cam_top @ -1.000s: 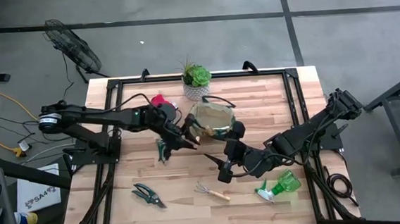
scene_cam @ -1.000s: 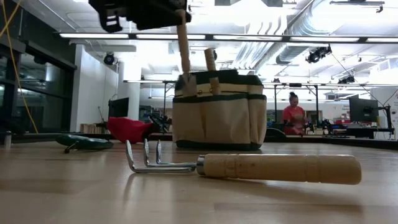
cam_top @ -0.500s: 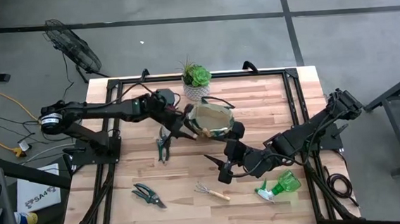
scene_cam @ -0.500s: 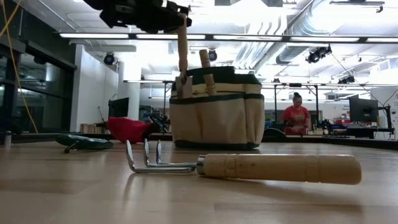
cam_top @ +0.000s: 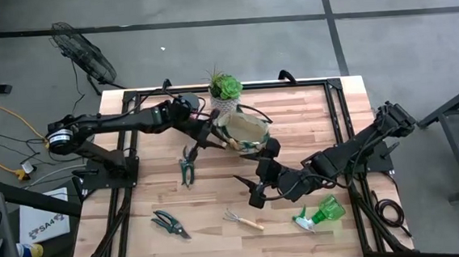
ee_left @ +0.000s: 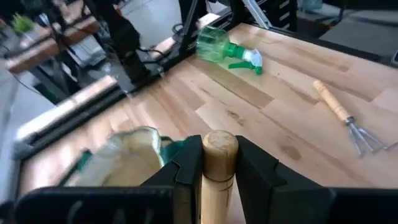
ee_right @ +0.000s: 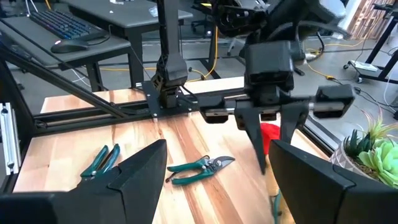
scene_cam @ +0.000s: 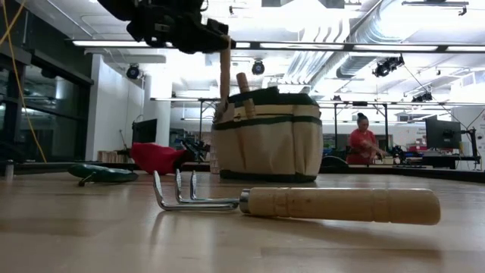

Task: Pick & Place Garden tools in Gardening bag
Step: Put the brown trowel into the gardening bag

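The gardening bag (cam_top: 243, 134) stands at the table's far middle; it also shows in the low view (scene_cam: 267, 136). A wooden trowel handle (scene_cam: 242, 83) sticks out of its top. My left gripper (cam_top: 216, 139) is at the bag's left rim, shut on a second trowel (scene_cam: 224, 72). My right gripper (cam_top: 248, 190) hangs open and empty near the bag's near side. On the table lie two pruning shears (cam_top: 187, 165) (cam_top: 170, 223), a hand rake (cam_top: 242, 219), a green spray bottle (cam_top: 320, 214) and a red glove (scene_cam: 158, 157). My left gripper pinches the trowel's wooden handle near its free end (ee_left: 221, 152) between its two fingers (ee_left: 186, 171). The gripper is above it. The trowel hangs about upright below the gripper, clear of the table, with its lower end (scene_cam: 221, 110) at the bag's left rim; whether that end is inside, I cannot tell.
A green succulent in a white pot (cam_top: 225, 92) stands just beyond the bag at the far edge. The rake (scene_cam: 303, 203) lies close to the low camera. A person is in the room behind the table (scene_cam: 362, 144).
My left gripper has carried the trowel toward the table's far edge to the bag's left rim, keeping it about upright and still shut on it. The other handle in the bag has leaned a little to the left.
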